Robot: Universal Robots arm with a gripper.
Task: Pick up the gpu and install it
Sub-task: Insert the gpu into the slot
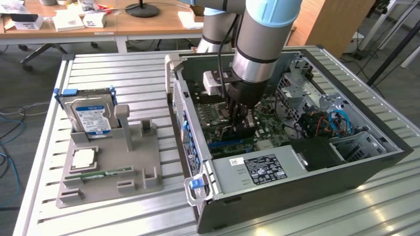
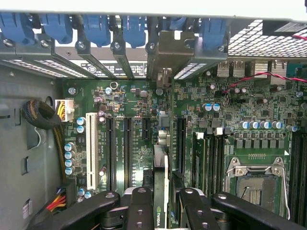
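The gpu [image 2: 161,179] stands on edge between my fingers, a thin dark card with a green logo near the grip. Its silver bracket [image 2: 175,48] lies against the slot openings in the case's rear wall, under the blue clips. My gripper [image 2: 161,194] is shut on the gpu, one black finger on each face. The card hangs over the green motherboard [image 2: 129,96], in line with the black expansion slots [image 2: 127,148]. In the exterior view my gripper [image 1: 239,115] reaches down into the open computer case [image 1: 295,196], with the gpu [image 1: 239,130] dark beneath it, close to the board.
A white slot [image 2: 89,148], RAM sticks [image 2: 201,158] and the empty CPU socket [image 2: 254,184] flank the card. The power supply [image 1: 262,169] and cables [image 1: 328,123] crowd the case. On the exterior view's left, a grey holder [image 1: 111,167] carries a blue-labelled hard drive [image 1: 92,115].
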